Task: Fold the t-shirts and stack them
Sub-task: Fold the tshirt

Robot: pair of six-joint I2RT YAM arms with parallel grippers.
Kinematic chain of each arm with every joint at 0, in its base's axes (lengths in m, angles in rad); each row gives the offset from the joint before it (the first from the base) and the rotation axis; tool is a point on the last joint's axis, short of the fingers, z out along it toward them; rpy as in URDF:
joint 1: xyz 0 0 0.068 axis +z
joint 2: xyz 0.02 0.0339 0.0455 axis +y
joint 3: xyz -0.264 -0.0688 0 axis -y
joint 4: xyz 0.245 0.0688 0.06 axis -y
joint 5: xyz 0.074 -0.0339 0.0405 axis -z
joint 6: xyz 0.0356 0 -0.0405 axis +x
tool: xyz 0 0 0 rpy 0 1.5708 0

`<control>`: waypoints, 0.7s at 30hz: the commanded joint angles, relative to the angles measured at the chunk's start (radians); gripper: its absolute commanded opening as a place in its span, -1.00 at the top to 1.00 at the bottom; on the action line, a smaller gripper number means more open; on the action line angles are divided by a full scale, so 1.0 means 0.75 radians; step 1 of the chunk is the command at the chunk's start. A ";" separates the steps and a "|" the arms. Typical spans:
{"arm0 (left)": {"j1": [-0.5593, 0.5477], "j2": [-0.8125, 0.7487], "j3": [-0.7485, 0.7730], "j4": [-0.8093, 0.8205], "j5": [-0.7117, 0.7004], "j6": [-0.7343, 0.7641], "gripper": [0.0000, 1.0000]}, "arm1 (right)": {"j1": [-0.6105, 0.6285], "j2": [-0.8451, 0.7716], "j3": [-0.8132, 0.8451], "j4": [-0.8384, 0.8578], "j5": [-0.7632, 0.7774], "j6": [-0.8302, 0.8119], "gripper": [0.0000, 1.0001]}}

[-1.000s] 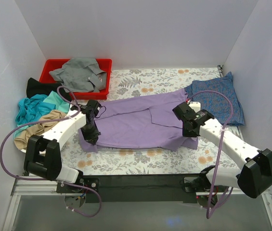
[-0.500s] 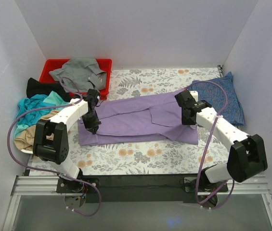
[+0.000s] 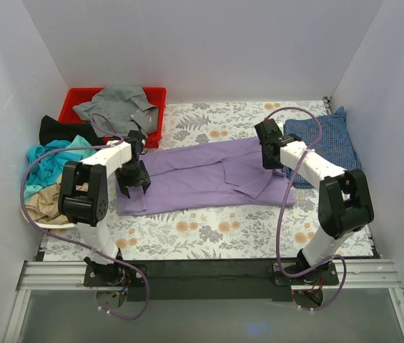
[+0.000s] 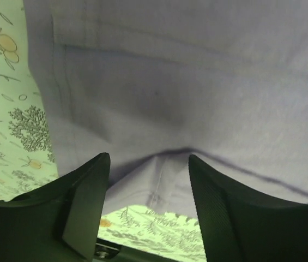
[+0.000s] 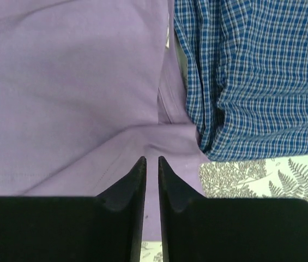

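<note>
The lavender t-shirt [image 3: 209,179] lies folded into a long band across the floral table cover [image 3: 216,229]. My left gripper [image 3: 131,180] is open over the shirt's left end. In the left wrist view its jaws [image 4: 149,164] stand wide apart above the shirt's hem [image 4: 186,82] with nothing between them. My right gripper [image 3: 272,158] hovers at the shirt's right end. In the right wrist view [image 5: 152,161] a narrow gap shows between its tips and no cloth is pinched; the purple cloth [image 5: 72,82] lies below. The blue checked t-shirt [image 3: 327,146] [image 5: 252,71] lies folded at the right, touching the lavender one.
A red bin [image 3: 80,93] at the back left holds a grey t-shirt [image 3: 119,107]. A pile of teal [image 3: 48,161], tan [image 3: 44,204] and black [image 3: 58,128] shirts lies at the left edge. White walls close in on three sides.
Both grippers carried the near edge of the lavender shirt toward the back, folding it into a narrower band, then let go. Both arms now reach farther back.
</note>
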 commanded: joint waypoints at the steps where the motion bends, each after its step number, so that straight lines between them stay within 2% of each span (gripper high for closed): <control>1: 0.037 0.022 0.078 0.070 -0.048 -0.008 -0.19 | -0.010 0.030 0.102 0.122 0.009 -0.067 0.60; 5: 0.051 0.039 0.148 0.050 -0.018 -0.008 -0.22 | -0.012 0.010 0.163 0.126 0.024 -0.094 0.56; 8: 0.051 -0.039 0.140 0.052 0.052 0.030 -0.22 | -0.012 -0.054 0.143 0.122 -0.009 -0.106 0.54; 12: 0.051 -0.098 0.105 0.023 0.246 0.135 -0.21 | -0.012 -0.125 0.082 0.096 -0.085 -0.084 0.52; 13: 0.049 -0.130 0.079 0.023 0.246 0.129 -0.21 | -0.012 -0.146 0.069 0.090 -0.093 -0.076 0.52; 16: 0.043 -0.174 -0.020 0.039 0.418 0.125 -0.20 | -0.012 -0.183 0.024 0.075 -0.101 -0.053 0.52; 21: 0.002 -0.180 -0.114 -0.004 0.283 0.088 -0.15 | -0.012 -0.230 -0.025 0.067 -0.122 -0.022 0.51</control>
